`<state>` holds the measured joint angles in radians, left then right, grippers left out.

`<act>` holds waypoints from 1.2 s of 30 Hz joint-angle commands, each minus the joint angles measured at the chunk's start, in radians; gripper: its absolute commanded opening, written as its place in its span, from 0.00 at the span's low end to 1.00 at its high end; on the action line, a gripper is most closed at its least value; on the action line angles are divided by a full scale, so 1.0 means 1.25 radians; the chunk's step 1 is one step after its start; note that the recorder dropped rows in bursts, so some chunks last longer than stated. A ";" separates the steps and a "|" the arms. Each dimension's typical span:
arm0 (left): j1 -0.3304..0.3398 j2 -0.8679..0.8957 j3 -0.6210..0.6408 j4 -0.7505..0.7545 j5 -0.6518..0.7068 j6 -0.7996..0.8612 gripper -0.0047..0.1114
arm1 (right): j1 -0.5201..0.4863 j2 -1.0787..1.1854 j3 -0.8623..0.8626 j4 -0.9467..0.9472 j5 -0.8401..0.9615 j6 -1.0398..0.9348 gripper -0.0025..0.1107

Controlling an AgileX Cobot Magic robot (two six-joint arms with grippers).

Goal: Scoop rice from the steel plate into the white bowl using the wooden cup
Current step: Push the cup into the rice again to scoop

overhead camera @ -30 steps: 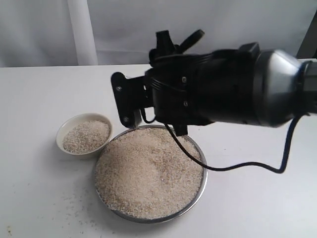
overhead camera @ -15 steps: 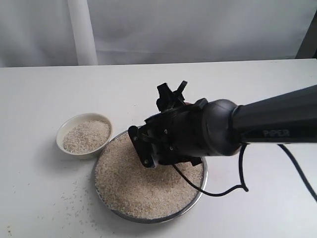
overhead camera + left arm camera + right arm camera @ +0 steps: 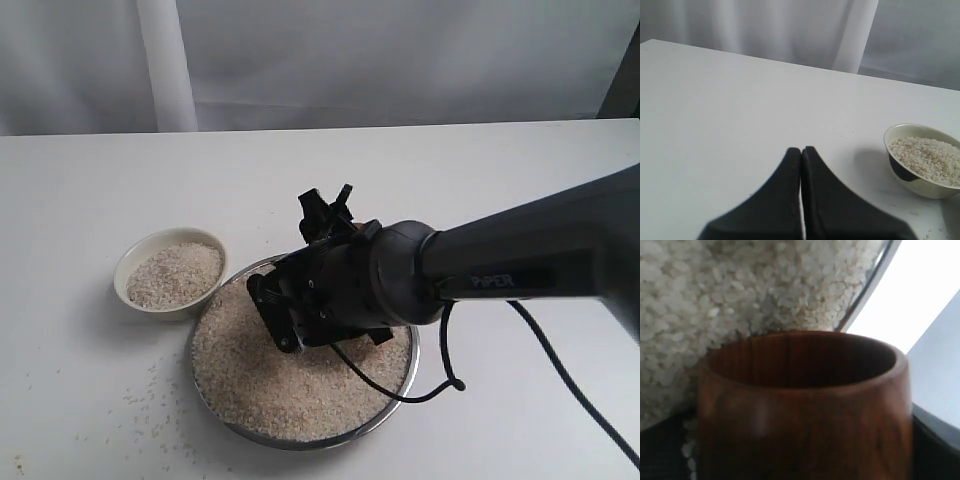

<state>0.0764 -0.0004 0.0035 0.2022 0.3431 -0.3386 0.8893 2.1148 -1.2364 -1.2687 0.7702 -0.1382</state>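
One wooden cup (image 3: 800,405) fills the right pincer (image 3: 272,318) over one steel plate (image 3: 300,442); left pincer (image 3: 801,155) is closed.

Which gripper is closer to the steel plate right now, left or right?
Right. The right gripper hangs over the rice in the steel plate, holding the wooden cup. The left gripper is shut over the table, off the plate, short of the white bowl.

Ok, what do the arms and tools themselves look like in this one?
The right arm is a smooth, rounded dark grey and black housing with pale PIPER lettering on its side and a thin black cable looping beneath it. The left tool shows two matte black fingers tapering to narrow tips.
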 commanded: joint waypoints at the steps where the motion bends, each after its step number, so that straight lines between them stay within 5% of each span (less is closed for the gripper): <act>1: -0.005 0.000 -0.003 -0.005 -0.005 -0.001 0.04 | -0.001 0.006 0.001 -0.001 -0.007 -0.009 0.02; 36: -0.005 0.000 -0.003 -0.005 -0.005 -0.001 0.04 | 0.088 0.006 0.001 0.130 -0.106 -0.054 0.02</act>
<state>0.0764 -0.0004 0.0035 0.2022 0.3431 -0.3386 0.9869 2.1212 -1.2364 -1.1387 0.6667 -0.2021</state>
